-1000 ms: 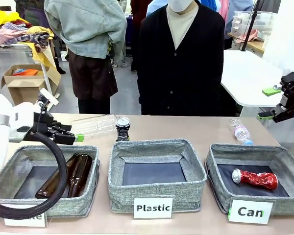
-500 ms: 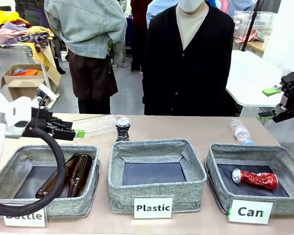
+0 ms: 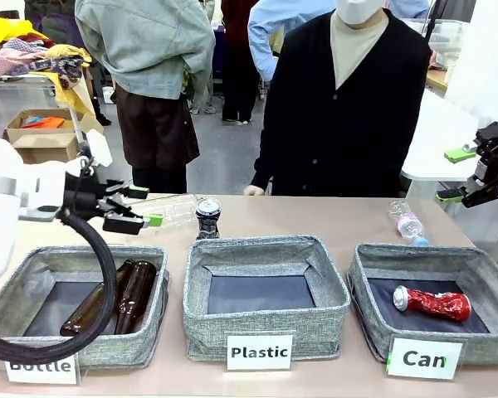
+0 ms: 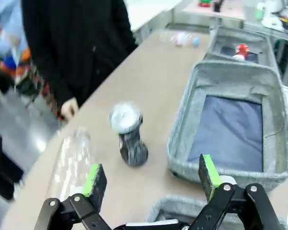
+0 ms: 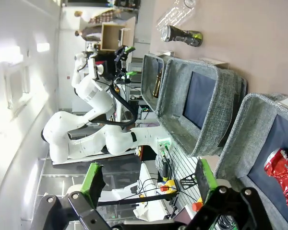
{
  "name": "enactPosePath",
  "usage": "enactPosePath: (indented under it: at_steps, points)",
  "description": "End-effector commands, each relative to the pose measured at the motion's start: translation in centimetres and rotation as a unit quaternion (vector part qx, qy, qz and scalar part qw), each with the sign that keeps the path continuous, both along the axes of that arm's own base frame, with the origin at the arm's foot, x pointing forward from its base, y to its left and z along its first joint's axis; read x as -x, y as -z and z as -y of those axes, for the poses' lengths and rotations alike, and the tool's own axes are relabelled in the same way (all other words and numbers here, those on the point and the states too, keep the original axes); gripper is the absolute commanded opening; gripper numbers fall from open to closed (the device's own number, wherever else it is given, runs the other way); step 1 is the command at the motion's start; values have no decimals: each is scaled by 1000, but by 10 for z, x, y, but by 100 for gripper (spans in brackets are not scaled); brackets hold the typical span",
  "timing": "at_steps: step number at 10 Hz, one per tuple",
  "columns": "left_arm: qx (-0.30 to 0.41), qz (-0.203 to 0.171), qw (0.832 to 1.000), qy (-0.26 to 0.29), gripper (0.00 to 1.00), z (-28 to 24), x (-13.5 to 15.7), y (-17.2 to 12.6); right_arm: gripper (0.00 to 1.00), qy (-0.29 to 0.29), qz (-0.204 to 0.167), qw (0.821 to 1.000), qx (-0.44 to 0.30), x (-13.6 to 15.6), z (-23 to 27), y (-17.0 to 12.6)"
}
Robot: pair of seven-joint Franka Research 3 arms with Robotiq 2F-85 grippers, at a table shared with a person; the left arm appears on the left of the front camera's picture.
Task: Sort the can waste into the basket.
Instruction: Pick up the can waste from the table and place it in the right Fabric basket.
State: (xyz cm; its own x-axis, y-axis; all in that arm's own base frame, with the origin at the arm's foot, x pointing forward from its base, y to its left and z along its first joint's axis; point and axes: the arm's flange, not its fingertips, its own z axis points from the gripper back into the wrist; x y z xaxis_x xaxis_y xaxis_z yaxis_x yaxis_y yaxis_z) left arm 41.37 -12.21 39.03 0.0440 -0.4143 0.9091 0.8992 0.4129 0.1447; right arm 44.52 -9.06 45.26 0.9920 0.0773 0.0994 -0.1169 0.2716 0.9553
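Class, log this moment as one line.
left end effector: open, facing black can | right end effector: open, raised | red can: in Can basket | black can: upright on table

Bright, even indoor light; front view sharp, left wrist view blurred.
Front view: diffuse light from overhead, soft short shadows inside the basket (image 3: 423,253) at 4 o'clock, small glints on the red can (image 3: 432,303) there. Left wrist view: motion blur throughout, worst on the black can (image 4: 128,134) at centre and the clear bottle (image 4: 69,160) at 8 o'clock. Right wrist view: white wall (image 5: 19,120) at 9 o'clock overexposed, with wide-angle bending towards the edges.
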Motion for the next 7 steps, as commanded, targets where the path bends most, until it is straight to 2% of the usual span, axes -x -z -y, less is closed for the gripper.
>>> enactPosePath:
  at_steps: [1, 4, 6, 7]
  points:
    - [26, 51, 997, 48, 100, 8, -30, 21, 100, -8, 8, 1000, -3, 0, 3, -2]
    - [14, 75, 995, 64, 100, 36, -63, 39, 100, -8, 8, 1000, -3, 0, 3, -2]
    - [-5, 50, 997, 51, 100, 38, -80, 51, 100, -8, 8, 1000, -3, 0, 3, -2]
    - [23, 19, 997, 77, 100, 19, -78, 46, 100, -8, 8, 1000, -3, 0, 3, -2]
